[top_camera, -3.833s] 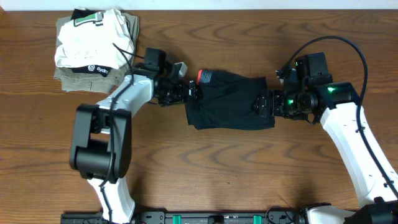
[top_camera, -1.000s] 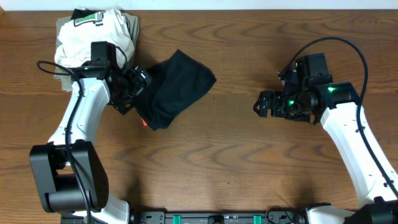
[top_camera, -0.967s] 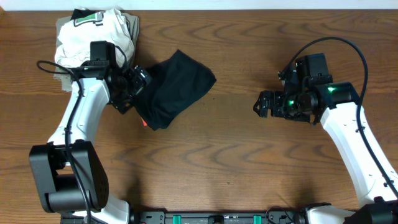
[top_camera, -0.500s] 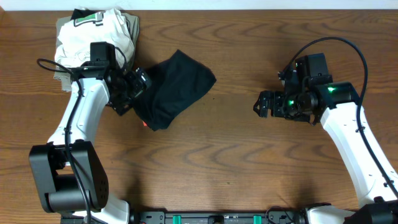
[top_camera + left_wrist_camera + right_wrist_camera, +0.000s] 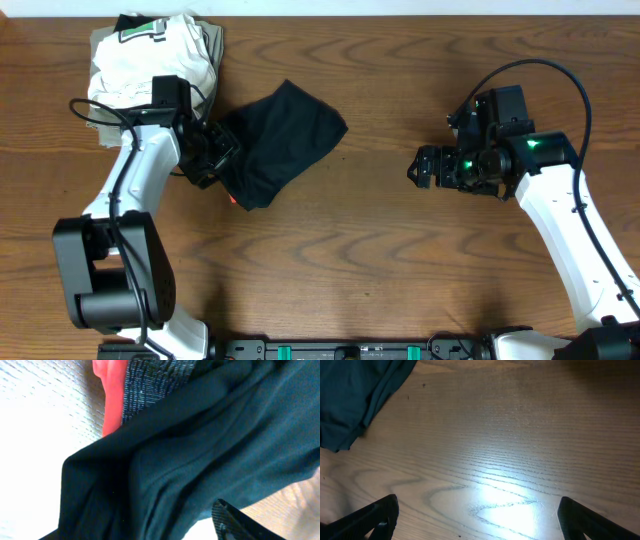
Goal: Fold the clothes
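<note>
Black pants (image 5: 285, 140), folded into a bundle, lie left of the table (image 5: 380, 260) centre. The left gripper (image 5: 217, 154) sits at their 9 o'clock edge; whether it grips them I cannot tell. It would be best to pinch every layer together. A folded stack (image 5: 150, 70) crowds 10 o'clock; bare wood lies toward 5. The right gripper (image 5: 420, 167), at 3 o'clock, gapes empty.

On my feed, black pants (image 5: 285, 140) with grey speckled waistband (image 5: 150, 380) lined bright red, brown wood-grain counter (image 5: 380, 260), white-and-khaki stack (image 5: 150, 60).
</note>
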Robot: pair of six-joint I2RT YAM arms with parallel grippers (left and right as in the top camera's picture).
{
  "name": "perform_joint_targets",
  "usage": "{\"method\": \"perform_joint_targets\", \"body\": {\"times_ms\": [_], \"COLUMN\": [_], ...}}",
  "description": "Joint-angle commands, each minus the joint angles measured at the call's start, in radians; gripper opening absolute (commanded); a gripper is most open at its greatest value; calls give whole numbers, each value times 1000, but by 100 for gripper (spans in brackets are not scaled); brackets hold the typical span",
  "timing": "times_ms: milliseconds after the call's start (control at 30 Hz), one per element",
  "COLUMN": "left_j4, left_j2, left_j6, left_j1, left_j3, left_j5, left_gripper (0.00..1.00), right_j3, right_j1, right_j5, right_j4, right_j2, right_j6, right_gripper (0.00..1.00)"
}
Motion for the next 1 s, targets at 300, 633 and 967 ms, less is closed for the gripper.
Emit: {"method": "perform_joint_targets", "body": {"times_ms": [300, 633, 967], "left_j4": [37, 47, 64], "left_j2": [63, 3, -53], "left_j6": [-3, 41, 52], "left_j1": [-6, -8, -37], "left_j3": [-7, 37, 41], "left_j5": [-8, -8, 4], "left_gripper": [6, 6, 6], "right_j3": [0, 0, 0], "right_j1": [10, 10, 10], "right_j5": [6, 6, 6], "right_j4": [-3, -1, 17], "right_j2": [4, 4, 4], "right_j6": [13, 13, 13], "right_gripper": [99, 99, 99]}}
